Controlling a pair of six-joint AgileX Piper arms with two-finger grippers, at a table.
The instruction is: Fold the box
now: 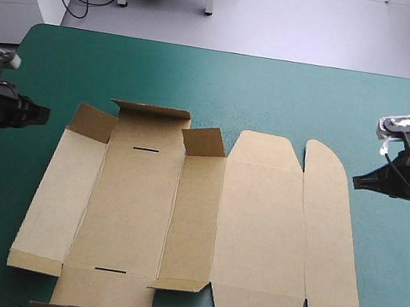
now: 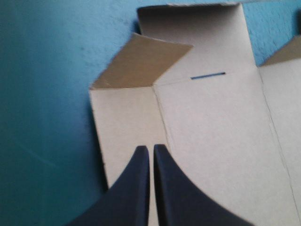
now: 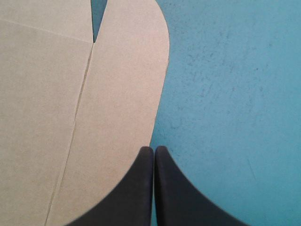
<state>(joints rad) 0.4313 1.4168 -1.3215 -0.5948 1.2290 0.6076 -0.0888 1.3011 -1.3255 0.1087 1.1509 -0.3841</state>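
On the teal-green cover (image 1: 294,98) in front of you, the box (image 1: 193,223) lies opened out as one cut brown sheet, from near the left side to right of the middle, its near edge reaching the bottom of the high view. Its left half shows a base panel with two thin slots (image 1: 145,148) and a side panel on either hand; at the far end the two corner flaps (image 1: 93,123) stand tilted up, and the end flaps' edges are bent up too. Its right half is a broad panel ending in a long rounded flap (image 1: 327,247).

Your left gripper (image 1: 43,115) sits at the left side of the cover, pointing at the box's far-left corner and just short of it, black fingers drawn together to a thin slit and holding nothing. Your right gripper (image 1: 356,182) points in from the right, its tip at the rounded flap's outer edge; it hovers above the board without touching it. Its fingers are pressed together and empty
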